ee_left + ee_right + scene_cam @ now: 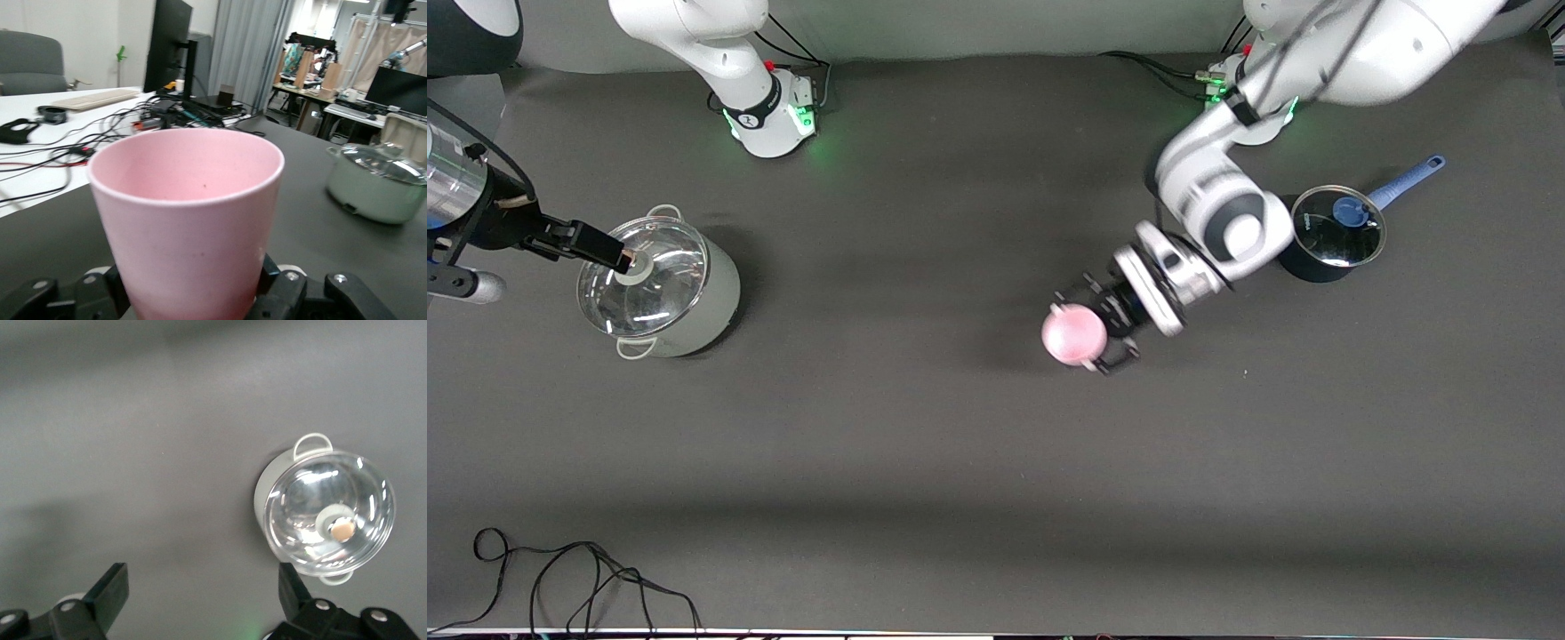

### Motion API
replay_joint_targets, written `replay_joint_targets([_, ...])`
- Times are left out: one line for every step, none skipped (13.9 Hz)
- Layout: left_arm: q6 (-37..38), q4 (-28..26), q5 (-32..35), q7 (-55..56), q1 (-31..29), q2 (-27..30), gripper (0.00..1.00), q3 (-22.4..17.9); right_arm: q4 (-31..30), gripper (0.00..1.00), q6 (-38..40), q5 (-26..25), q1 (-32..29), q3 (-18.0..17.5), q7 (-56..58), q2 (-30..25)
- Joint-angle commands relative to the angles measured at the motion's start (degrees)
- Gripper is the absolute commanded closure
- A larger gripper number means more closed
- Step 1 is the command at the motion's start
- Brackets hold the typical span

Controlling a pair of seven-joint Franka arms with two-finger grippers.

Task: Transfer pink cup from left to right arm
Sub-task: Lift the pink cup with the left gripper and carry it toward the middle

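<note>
The pink cup (1073,333) is upright, open end up, in my left gripper (1090,331), which is shut on its lower part and holds it high above the middle of the table. In the left wrist view the cup (187,200) fills the foreground, with black fingers (268,272) pressed against its sides. My right gripper (609,251) is up in the air over the lidded steel pot (660,289) at the right arm's end. In the right wrist view it (200,587) is open and empty, with the pot (327,513) far below.
A dark saucepan with a glass lid and blue handle (1334,233) stands beside the left arm's wrist, at the left arm's end. The steel pot also shows in the left wrist view (380,183). A black cable (560,578) lies near the table's front edge.
</note>
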State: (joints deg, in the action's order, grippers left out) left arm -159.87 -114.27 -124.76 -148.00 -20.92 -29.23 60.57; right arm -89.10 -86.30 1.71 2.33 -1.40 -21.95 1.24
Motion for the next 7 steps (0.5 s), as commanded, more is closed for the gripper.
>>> replay_joint_targets([-4.0,1.5,-5.5,-0.1,0.0,4.9,0.63,5.9,1.4,0.01,2.5,2.0,0.7,-0.2,-12.9,0.2])
replay_joint_targets([-6.2,3.5,-6.9,-0.1,2.0,5.3,0.63,6.7,1.4,0.01,3.2,2.2,1.0,-0.4,-17.8,0.2])
replay_joint_targets([-7.7,5.4,-7.2,0.1,4.4,5.3,0.63,6.7,1.5,0.01,4.6,3.5,1.2,-0.4,-22.7,0.4])
replay_joint_targets([-8.6,6.2,-7.3,0.4,5.5,5.3,0.63,6.7,1.6,0.01,6.0,4.9,1.9,-0.5,-27.5,0.5])
replay_joint_targets([-8.6,6.8,-7.2,0.5,6.4,5.3,0.63,6.5,1.6,0.01,7.4,5.5,2.9,-0.5,-32.6,0.6])
replay_joint_targets([-8.6,7.1,-7.2,0.5,7.3,5.4,0.63,6.3,1.6,0.01,8.9,6.1,4.2,-0.5,-38.2,0.6])
replay_joint_targets([-8.6,7.6,-7.1,0.4,7.6,5.5,0.63,6.2,1.7,0.01,9.8,7.7,5.2,-0.4,-43.6,0.6])
